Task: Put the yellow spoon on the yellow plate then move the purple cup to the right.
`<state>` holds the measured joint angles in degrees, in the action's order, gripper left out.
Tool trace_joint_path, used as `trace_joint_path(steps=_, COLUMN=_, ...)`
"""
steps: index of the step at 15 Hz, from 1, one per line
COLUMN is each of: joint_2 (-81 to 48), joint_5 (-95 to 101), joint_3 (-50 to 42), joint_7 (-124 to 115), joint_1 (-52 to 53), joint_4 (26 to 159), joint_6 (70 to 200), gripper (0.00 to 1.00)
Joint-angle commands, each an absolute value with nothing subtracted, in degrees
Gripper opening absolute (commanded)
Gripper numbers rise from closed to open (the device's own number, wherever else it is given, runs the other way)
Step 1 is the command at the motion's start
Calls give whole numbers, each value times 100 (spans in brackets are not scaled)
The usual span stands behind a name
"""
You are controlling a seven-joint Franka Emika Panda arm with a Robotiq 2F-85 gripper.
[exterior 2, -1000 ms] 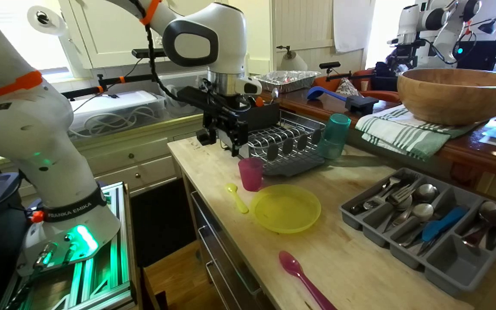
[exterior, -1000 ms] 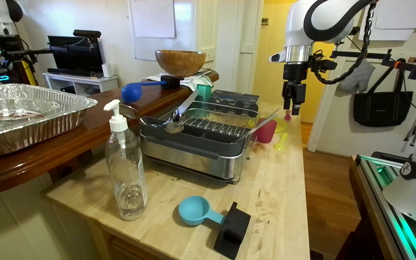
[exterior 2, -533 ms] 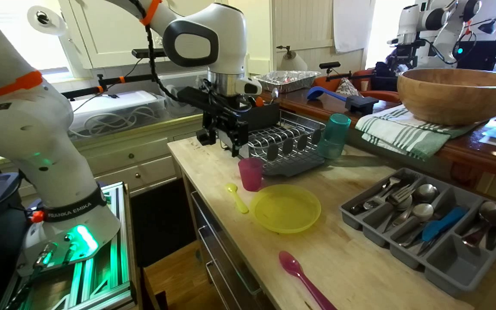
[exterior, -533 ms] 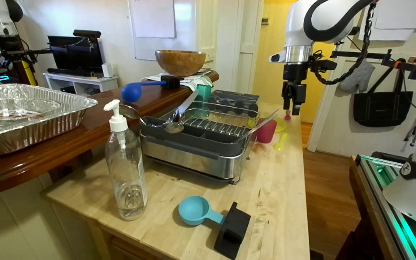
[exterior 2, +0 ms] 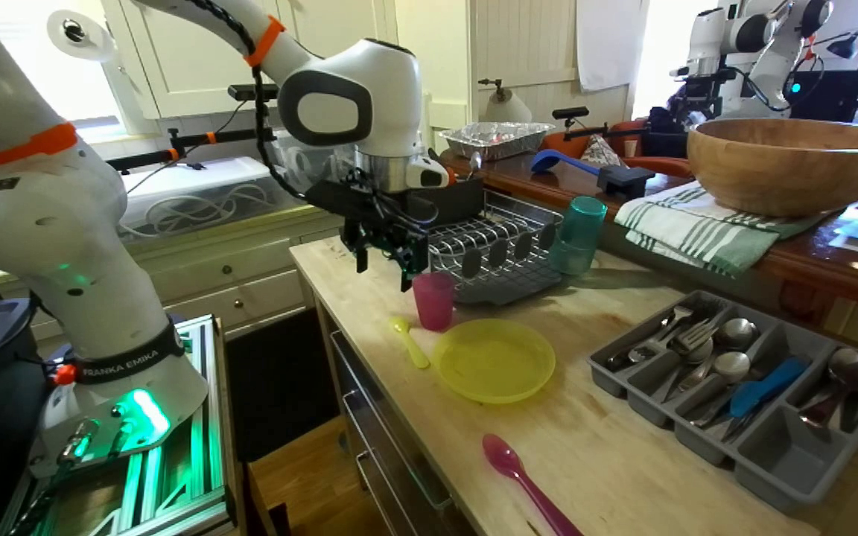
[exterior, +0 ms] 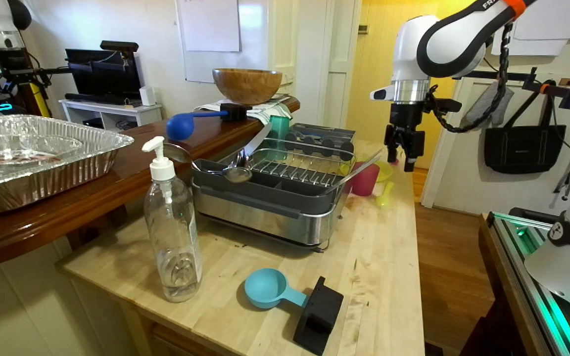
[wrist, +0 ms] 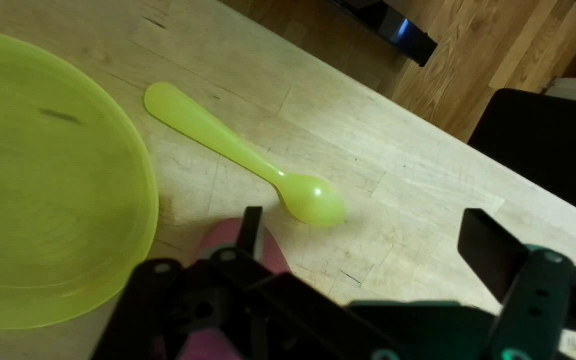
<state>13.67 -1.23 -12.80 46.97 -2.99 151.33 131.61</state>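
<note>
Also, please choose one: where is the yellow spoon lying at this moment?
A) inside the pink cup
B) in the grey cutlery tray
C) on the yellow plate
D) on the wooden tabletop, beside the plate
D: in the wrist view the yellow spoon rests on the wooden tabletop, and a strip of wood shows between it and the yellow plate.
</note>
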Motion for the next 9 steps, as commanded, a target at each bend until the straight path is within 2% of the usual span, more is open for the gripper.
trace_joint_path(steps=1, joint_2=1207, joint_5=-287, joint_3=-1383, joint_7=5201, joint_1=-339, joint_4=15581, joint_6=14042, gripper=100)
trace_joint_path(steps=4, joint_2=1054, joint_5=-704, joint_3=-1499, joint_7=5560, joint_1=-262, joint_4=15878, joint_6=14856, gripper=100)
trace_joint_path(steps=9, joint_2=632, joint_5=-1807, joint_3=-1620, joint_7=6679, joint_1=-111, joint_4=15809, joint_6=15481, gripper=100)
